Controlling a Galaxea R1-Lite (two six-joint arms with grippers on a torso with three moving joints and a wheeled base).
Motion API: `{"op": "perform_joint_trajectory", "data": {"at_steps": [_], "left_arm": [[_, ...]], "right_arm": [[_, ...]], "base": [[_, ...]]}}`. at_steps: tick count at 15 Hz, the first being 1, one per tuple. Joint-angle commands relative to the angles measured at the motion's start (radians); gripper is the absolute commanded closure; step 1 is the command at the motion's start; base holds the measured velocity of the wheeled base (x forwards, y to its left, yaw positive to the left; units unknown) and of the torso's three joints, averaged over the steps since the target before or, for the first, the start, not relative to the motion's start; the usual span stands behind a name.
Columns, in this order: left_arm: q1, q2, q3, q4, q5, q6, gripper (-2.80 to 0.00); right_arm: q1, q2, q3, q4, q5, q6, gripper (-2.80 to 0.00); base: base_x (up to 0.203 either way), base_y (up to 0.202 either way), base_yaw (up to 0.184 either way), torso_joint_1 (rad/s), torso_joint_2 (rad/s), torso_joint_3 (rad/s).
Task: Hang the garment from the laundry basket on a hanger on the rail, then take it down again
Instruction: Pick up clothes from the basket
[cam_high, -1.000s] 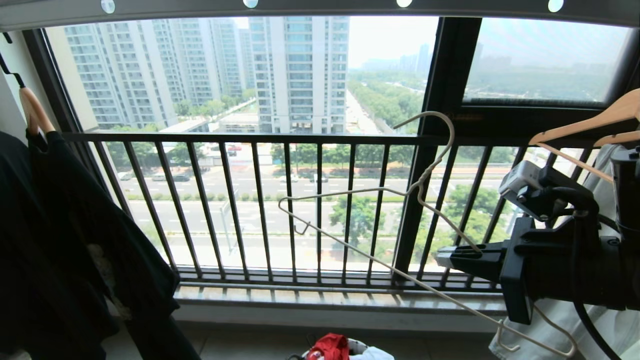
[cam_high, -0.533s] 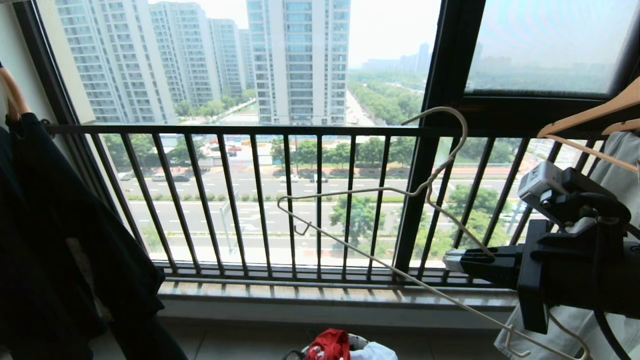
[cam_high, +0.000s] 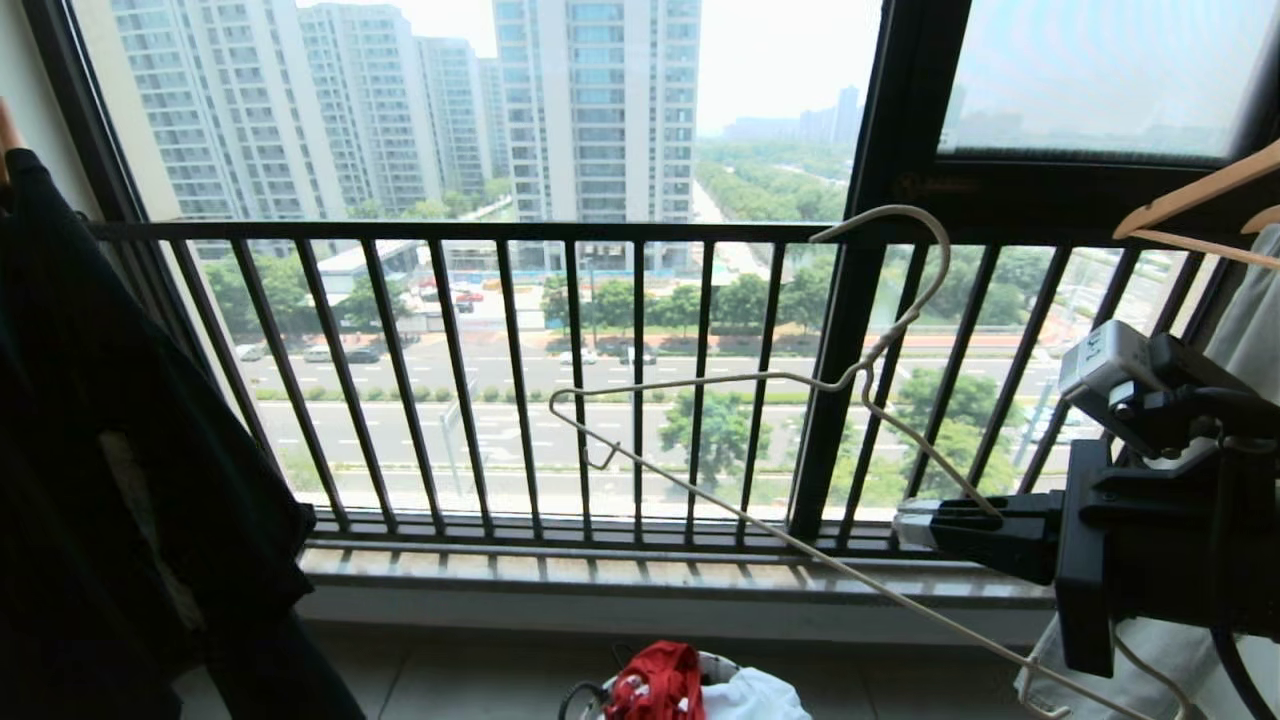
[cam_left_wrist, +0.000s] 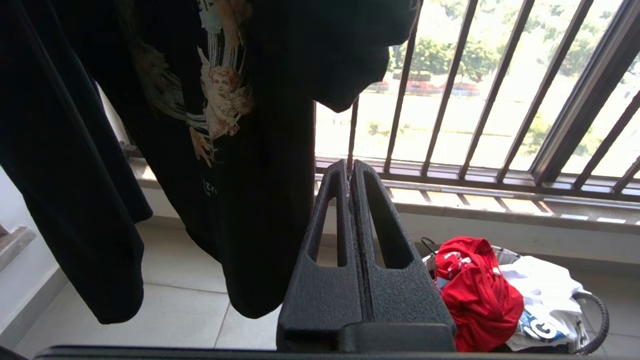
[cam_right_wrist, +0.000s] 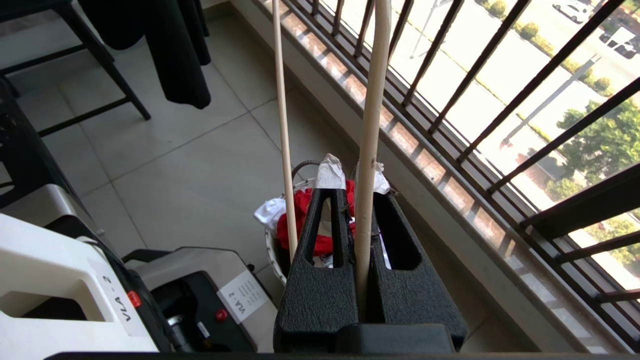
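Right gripper (cam_high: 905, 523), mid-right of frame, is clamped on the white wire hanger (cam_high: 700, 440); its hook sits near the railing's top bar (cam_high: 450, 231). Left gripper (cam_left_wrist: 350, 172) is pinched closed on nothing; floor (cam_right_wrist: 200, 165) beside the basket (cam_left_wrist: 595, 320) is bare.

light: daylight through window (cam_high: 600, 150) | black shirt (cam_high: 120, 450) backlit, detail perhaps lost | edges bowed

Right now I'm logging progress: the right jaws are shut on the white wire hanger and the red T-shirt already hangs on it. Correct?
Not quite. The right gripper does clamp the hanger, but the hanger is bare; the head view shows the red T-shirt in the laundry basket.
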Motion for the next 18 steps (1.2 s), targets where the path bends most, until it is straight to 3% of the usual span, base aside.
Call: {"op": "perform_joint_trajectory", "data": {"at_steps": [1,18], "left_arm": [[0.0,0.0,0.0,0.0,0.001,-0.001,0.0],[0.0,0.0,0.0,0.0,0.001,-0.001,0.0]], "right_arm": [[0.001,-0.001,0.0,-0.001,0.001,-0.001,0.0],[0.001,-0.008,-0.003,-0.013,0.0,0.0,0.0]], "base": [[0.0,0.0,0.0,-0.234,0.55,0.301],[0.0,0.0,0.0,-0.198,0.51,0.31]]}}
